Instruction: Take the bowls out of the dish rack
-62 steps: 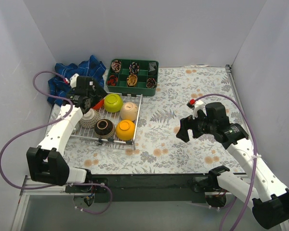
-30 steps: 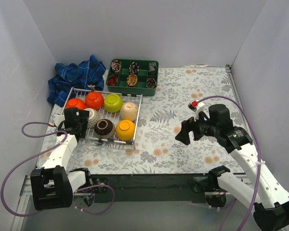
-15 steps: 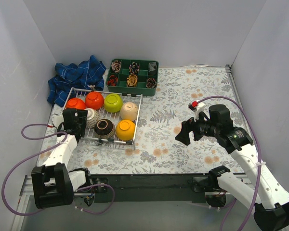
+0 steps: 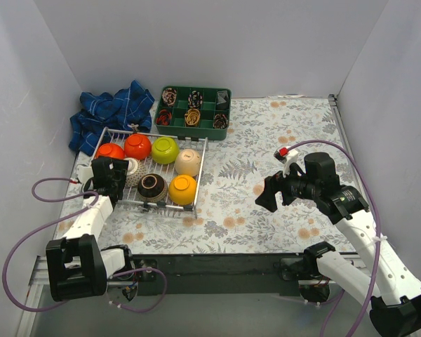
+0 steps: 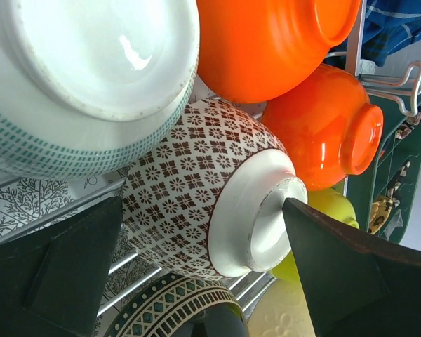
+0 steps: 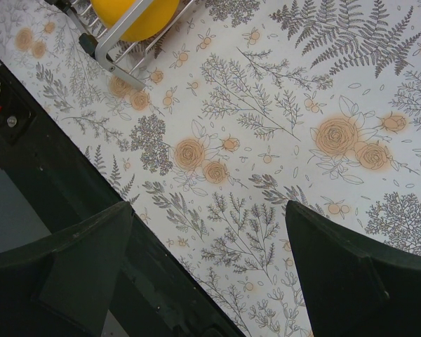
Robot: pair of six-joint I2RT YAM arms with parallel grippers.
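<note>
**Top view.** The rack (image 4: 203, 167) sits at the left of the table (image 4: 266, 133). All bowls are in it, none unloaded yet. The left gripper (image 4: 107, 175) is low at the rack's left end, against the bowls there; its opening can't be read from here. The right gripper (image 4: 266, 193) hangs over bare table, well apart from the rack.

**Left wrist.** The left gripper is spread wide and holds nothing. Its fingers (image 5: 63, 274) flank the patterned bowl (image 5: 189, 189), which sits upside down. The teal bowl (image 5: 91, 84) and an orange bowl (image 5: 316, 133) crowd it, touching or just beside.
- The wall is glossy and curved, so a squeeze may squirt the bowl out.
- A finger may catch the teal bowl or a rack wire.
- A lift may drag neighbours along and tip them.

**Right wrist.** The right gripper is wide open and empty over the table. The yellow bowl (image 6: 137, 14) shows at the rack corner, at the top edge of the view. There is little risk here unless this arm swings in while the left one lifts.
</note>
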